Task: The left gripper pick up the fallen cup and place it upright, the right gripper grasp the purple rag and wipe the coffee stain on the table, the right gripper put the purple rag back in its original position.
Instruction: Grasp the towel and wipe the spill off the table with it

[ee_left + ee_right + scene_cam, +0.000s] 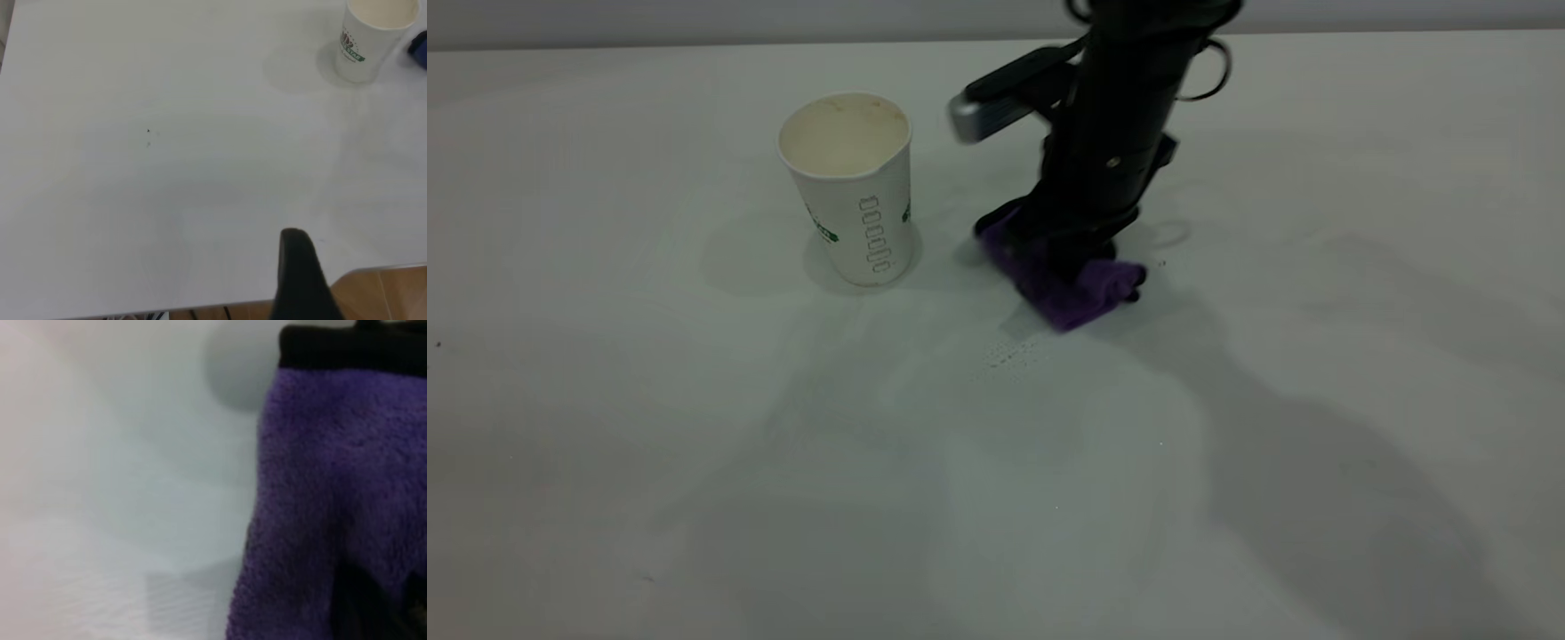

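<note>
The cup [854,191] stands upright on the table [694,444], left of centre, with its cream inside showing; it also shows in the left wrist view [373,37]. My right gripper [1072,253] points down to the right of the cup, shut on the purple rag [1076,298] and pressing it onto the table. The rag fills much of the right wrist view [333,507]. Only faint traces of the coffee stain show by the rag; more may lie under the rag. My left gripper [300,273] is out of the exterior view, pulled back over the table's edge far from the cup.
Faint dotted streaks [1014,356] lie on the table just in front of the rag. A tiny dark speck [148,131] sits on the table in the left wrist view. Brown floor [387,293] shows past the table's edge there.
</note>
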Robot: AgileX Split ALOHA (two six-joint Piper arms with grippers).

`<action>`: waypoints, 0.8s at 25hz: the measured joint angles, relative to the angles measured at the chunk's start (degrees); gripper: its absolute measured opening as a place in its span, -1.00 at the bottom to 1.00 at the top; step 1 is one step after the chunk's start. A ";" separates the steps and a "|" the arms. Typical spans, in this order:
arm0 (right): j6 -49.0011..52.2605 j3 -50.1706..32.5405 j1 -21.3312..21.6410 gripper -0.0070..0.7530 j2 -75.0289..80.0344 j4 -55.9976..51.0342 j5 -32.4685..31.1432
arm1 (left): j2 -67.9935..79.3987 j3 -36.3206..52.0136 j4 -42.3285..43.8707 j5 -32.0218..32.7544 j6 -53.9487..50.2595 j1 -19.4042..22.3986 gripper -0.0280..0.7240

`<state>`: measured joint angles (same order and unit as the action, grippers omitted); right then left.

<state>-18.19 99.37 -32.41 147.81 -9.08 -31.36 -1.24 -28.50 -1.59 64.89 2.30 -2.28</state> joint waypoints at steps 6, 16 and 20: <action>-0.19 0.06 -5.04 -0.85 0.00 -0.60 -7.28 | 0.00 0.00 0.00 0.00 0.00 0.00 0.40; 7.80 0.06 -2.29 -0.84 0.11 7.95 -13.42 | 0.00 0.00 0.00 0.00 0.00 0.00 0.40; 14.30 0.06 3.93 -0.84 0.11 13.37 -12.70 | 0.00 0.00 0.00 0.00 0.00 0.00 0.40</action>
<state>-3.89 99.43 -28.47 147.92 4.28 -44.06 -1.24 -28.50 -1.59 64.89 2.30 -2.28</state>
